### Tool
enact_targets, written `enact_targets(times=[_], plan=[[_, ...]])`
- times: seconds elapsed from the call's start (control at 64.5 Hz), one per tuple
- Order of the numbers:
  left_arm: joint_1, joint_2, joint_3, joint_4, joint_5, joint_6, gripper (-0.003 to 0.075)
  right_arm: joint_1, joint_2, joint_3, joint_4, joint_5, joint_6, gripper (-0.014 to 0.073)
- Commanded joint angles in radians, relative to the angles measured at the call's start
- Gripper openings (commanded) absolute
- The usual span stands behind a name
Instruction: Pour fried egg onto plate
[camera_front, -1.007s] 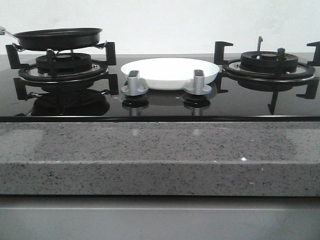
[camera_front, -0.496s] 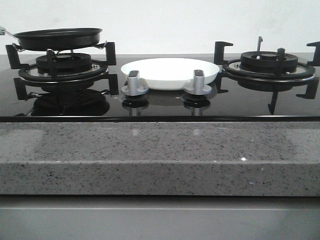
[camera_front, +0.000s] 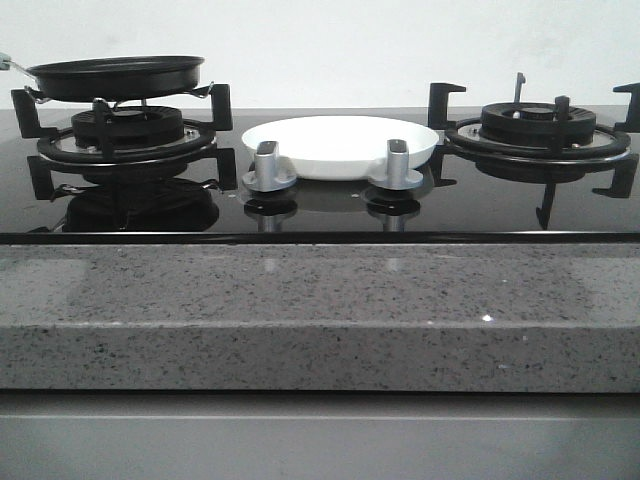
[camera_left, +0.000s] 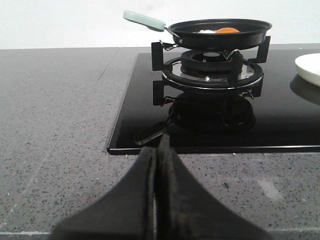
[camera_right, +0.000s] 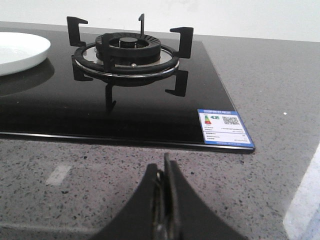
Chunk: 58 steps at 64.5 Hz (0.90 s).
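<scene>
The fried egg (camera_left: 222, 30), pale white with an orange yolk, lies in a black frying pan (camera_left: 220, 32) with a pale green handle (camera_left: 144, 20) on the left burner. The pan also shows in the front view (camera_front: 118, 76); the egg is hidden there by its rim. The white plate (camera_front: 340, 145) sits on the hob between the burners, also at the edge of the left wrist view (camera_left: 309, 69) and the right wrist view (camera_right: 20, 52). My left gripper (camera_left: 158, 145) is shut and empty over the counter in front of the hob. My right gripper (camera_right: 162, 167) is shut and empty over the counter.
Two silver knobs (camera_front: 269, 167) (camera_front: 398, 165) stand in front of the plate. The right burner (camera_front: 538, 130) with its black grate is bare. The black glass hob (camera_front: 320, 212) is set in a speckled grey counter (camera_front: 320, 300). A sticker (camera_right: 224, 129) sits at the hob's front right corner.
</scene>
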<state>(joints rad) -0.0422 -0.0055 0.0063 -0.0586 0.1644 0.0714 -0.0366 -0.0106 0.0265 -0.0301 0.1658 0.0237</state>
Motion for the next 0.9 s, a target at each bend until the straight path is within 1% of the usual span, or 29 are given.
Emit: enact_targets(times=[0.0,0.217,0.387,0.434,0.527,0.604,0.713,0.728,0.883], plan=[[-0.01,-0.018,0.005,-0.003,-0.099,-0.01,-0.0019,-0.006,-0.018,-0.005,0.002,-0.112,-0.005,-0.0068],[-0.01,-0.018,0.005,-0.003,-0.127,-0.01,-0.0019,-0.006,-0.018,-0.005,0.002,-0.139,-0.005,-0.0068],[-0.01,-0.018,-0.014,-0.003,-0.232,-0.01,-0.002,-0.006,-0.018,-0.024,0.002,-0.12,-0.005,-0.0068],[-0.01,-0.016,-0.044,-0.003,-0.21,-0.012,-0.002,-0.006,-0.018,-0.062,0.002,-0.092,-0.005,-0.0067],[-0.01,0.009,-0.148,0.0,-0.122,-0.012,-0.002,-0.006,-0.005,-0.149,0.002,-0.057,-0.005,-0.0066],[-0.01,0.071,-0.252,0.0,-0.066,-0.012,-0.002,-0.006,0.046,-0.264,0.002,-0.02,-0.005,-0.0056],[-0.01,0.208,-0.398,0.01,0.023,-0.012,-0.002,-0.006,0.181,-0.419,0.002,0.074,-0.005,-0.0057],[-0.01,0.241,-0.433,0.014,0.041,-0.012,-0.002,-0.006,0.224,-0.446,0.002,0.091,-0.005,-0.0057],[-0.01,0.452,-0.574,0.014,0.051,-0.012,-0.002,-0.006,0.436,-0.611,0.002,0.166,-0.005,-0.0057]])
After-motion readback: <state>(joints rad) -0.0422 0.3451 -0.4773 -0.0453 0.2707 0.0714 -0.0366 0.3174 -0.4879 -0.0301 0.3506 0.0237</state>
